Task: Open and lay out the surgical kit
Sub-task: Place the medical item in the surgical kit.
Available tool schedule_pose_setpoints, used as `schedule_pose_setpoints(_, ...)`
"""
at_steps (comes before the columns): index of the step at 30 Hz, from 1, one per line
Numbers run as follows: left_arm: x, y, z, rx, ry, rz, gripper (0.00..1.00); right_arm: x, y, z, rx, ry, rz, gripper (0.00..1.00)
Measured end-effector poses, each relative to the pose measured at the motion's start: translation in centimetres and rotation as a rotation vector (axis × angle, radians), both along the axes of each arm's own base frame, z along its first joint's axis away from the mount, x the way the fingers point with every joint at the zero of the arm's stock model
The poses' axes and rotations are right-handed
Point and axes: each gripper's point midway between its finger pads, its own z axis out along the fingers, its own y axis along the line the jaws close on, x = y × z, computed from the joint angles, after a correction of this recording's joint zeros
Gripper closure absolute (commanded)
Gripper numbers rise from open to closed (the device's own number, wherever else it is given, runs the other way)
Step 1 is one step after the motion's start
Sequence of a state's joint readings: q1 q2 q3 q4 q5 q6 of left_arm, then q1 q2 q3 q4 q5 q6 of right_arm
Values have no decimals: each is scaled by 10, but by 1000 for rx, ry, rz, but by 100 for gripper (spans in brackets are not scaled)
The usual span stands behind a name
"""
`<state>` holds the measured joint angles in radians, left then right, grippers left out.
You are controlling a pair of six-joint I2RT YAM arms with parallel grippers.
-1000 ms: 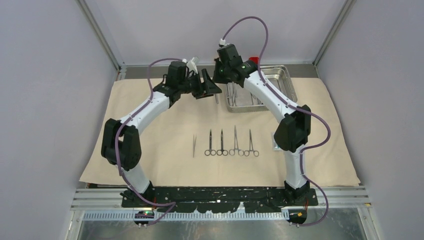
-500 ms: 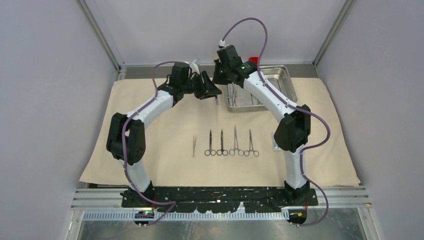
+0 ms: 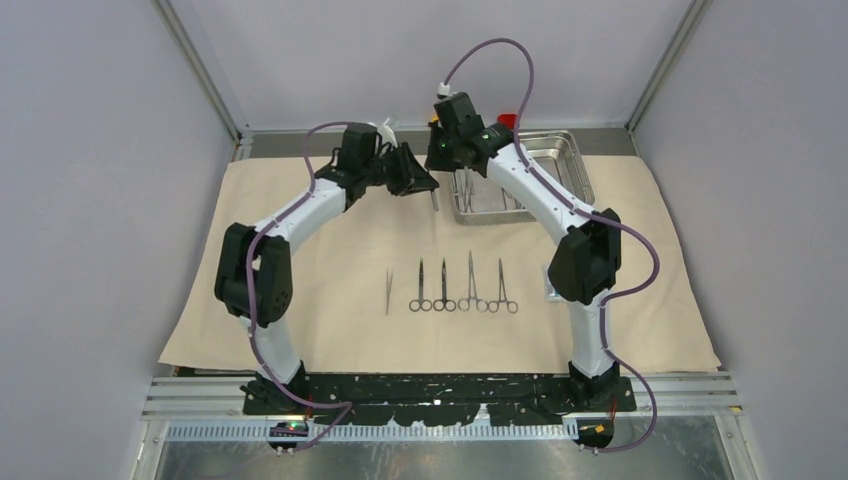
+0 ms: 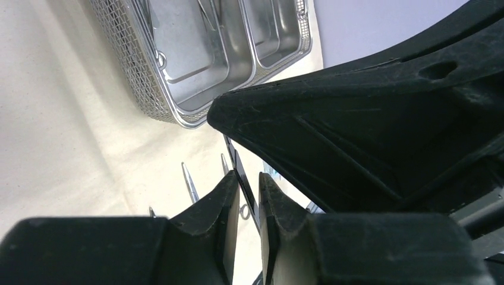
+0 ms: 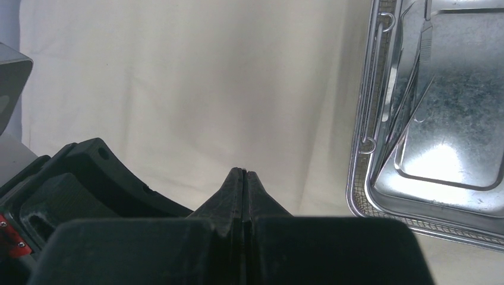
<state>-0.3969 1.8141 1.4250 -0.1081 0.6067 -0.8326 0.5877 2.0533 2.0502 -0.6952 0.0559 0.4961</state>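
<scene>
left gripper [image 4: 248,184]: fingers stood narrowly apart on either side of a straight handle [image 3: 433,198], with a sliver of light on one side. could not tell whether they pinched it. right gripper [image 5: 244,175]: fingers pressed together. in the left wrist view the handle came out from under its tip, held there. both met above the far part of the cloth [image 3: 300,230], just left of the tray [image 4: 134,71].

handle: slim, flat, dark against the light. overhead, its long axis ran far-to-near, free end toward the near edge.

cloth: big, beige, spread flat.

tray: shiny steel, two compartments, mesh wall, at the cloth's far edge right of middle. slim instruments [image 5: 410,89] lay in its left compartment.

row in the cloth's near half, about mid-width: tweezers [image 3: 389,291] at left, then two pairs of scissors and two ring-handled clamps [image 3: 444,285] side by side. all long axes ran far-to-near. rings faced the near edge, tips the far edge.
</scene>
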Motion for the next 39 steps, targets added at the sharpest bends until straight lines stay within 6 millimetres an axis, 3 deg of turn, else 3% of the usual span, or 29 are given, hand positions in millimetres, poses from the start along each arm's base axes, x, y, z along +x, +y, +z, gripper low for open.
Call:
schedule_pose_setpoints(4, 1, 2, -4, 8, 7, 5, 99, 0, 0, -1, 0, 2, 1, 100)
schedule_pose_setpoints(7, 3, 6, -7, 15, 23, 19, 100, 0, 1, 3, 10, -10, 4, 99)
schedule_pose_setpoints(9, 4, 7, -6, 12, 17, 20, 100, 1, 2, 6, 17, -20, 9, 88)
schedule_pose_setpoints(12, 1, 10, -8, 12, 15, 24, 100, -2, 4, 4, 27, -10, 29, 58)
schedule_pose_setpoints(15, -12, 18, -15, 26, 27, 25, 100, -8, 7, 4, 31, -4, 60, 46)
schedule_pose_setpoints(23, -73, 61, -39, 141, 47, -55, 100, -29, -3, 29, 35, -70, 135, 43)
schedule_pose_setpoints(28, -115, 120, -71, 243, 86, -51, 100, -44, -17, 39, 26, -137, 180, 43)
schedule_pose_setpoints(32, -132, 154, -85, 294, 122, -28, 100, -51, -27, 27, -9, -149, 202, 43)
schedule_pose_setpoints(39, -143, 198, -102, 361, 198, 12, 100, -59, -44, -2, -87, -140, 235, 43)
